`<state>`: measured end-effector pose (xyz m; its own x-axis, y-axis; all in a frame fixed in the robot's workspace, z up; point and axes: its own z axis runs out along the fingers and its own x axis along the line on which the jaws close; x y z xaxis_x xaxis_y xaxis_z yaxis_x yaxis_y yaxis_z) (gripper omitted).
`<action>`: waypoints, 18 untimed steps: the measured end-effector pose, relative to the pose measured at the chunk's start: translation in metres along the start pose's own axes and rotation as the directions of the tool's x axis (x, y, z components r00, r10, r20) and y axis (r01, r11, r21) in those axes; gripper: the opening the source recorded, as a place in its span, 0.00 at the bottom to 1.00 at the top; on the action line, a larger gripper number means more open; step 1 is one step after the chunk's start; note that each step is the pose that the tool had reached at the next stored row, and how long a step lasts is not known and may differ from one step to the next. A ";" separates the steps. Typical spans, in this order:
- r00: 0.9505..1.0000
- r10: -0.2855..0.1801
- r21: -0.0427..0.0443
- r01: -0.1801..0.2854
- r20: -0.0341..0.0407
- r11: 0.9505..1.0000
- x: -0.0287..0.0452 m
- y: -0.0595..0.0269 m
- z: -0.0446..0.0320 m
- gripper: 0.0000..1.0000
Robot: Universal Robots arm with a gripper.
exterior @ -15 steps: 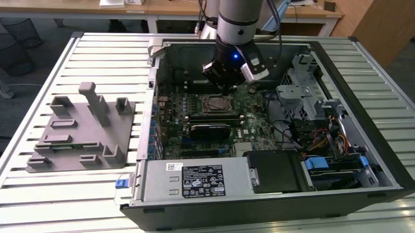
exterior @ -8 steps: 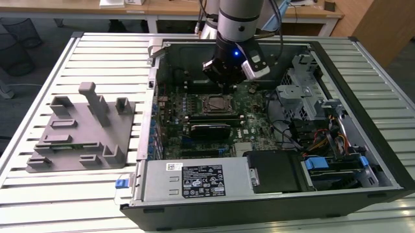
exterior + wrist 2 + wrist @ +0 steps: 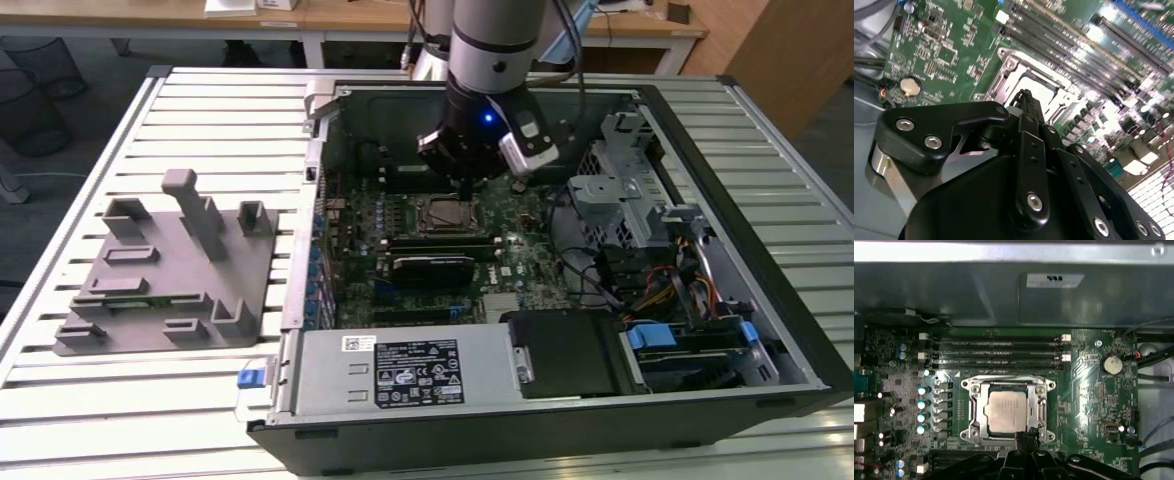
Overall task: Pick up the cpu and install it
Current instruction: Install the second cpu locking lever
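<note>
First wrist view: the cpu (image 3: 1006, 411) lies inside the socket (image 3: 973, 412) frame, its near edge touched by the gripper (image 3: 1025, 436), fingers drawn together.

Exterior view high, overlooking case; both wrist views close (sharing socket (image 3: 1006, 410)).

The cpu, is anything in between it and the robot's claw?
Nothing visible is. In the first wrist view the cpu lies in the metal-framed socket on the motherboard, its shiny top uncovered, and the gripper is right at the socket's edge beside it. The exterior view shows the gripper just above that socket.
</note>
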<state>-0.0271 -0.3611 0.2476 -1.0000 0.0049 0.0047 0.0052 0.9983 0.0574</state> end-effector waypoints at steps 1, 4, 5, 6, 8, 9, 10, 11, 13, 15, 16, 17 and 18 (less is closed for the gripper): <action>1.000 0.000 0.000 0.000 0.000 1.000 0.0000 -0.0021 -0.0002 0.11; 1.000 0.000 0.000 0.000 0.000 1.000 0.0000 -0.0082 -0.0005 0.11; 1.000 0.000 0.000 0.000 0.000 1.000 0.0001 -0.0102 -0.0006 0.11; 1.000 0.000 0.000 0.000 0.000 1.000 0.0006 -0.0118 -0.0007 0.11; 1.000 0.000 0.000 0.000 0.000 1.000 0.0032 -0.0136 -0.0008 0.11; 1.000 0.000 0.000 0.000 0.000 1.000 0.0054 -0.0141 -0.0008 0.11; 1.000 0.000 0.000 0.000 0.000 1.000 0.0077 -0.0145 -0.0008 0.11; 1.000 0.000 0.000 0.000 0.000 1.000 0.0103 -0.0147 -0.0008 0.11; 1.000 0.000 0.000 0.000 0.000 1.000 0.0132 -0.0151 -0.0008 0.11; 1.000 0.000 0.000 0.000 0.000 1.000 0.0144 -0.0161 -0.0009 0.11; 1.000 0.000 0.000 0.000 0.000 1.000 0.0145 -0.0170 -0.0009 0.11; 1.000 0.000 0.000 0.000 0.000 1.000 0.0145 -0.0180 -0.0009 0.11; 1.000 0.000 0.000 0.000 0.000 1.000 0.0145 -0.0192 -0.0009 0.11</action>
<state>-0.0418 -0.3802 0.2474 -1.0000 0.0049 0.0047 0.0051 0.9983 0.0574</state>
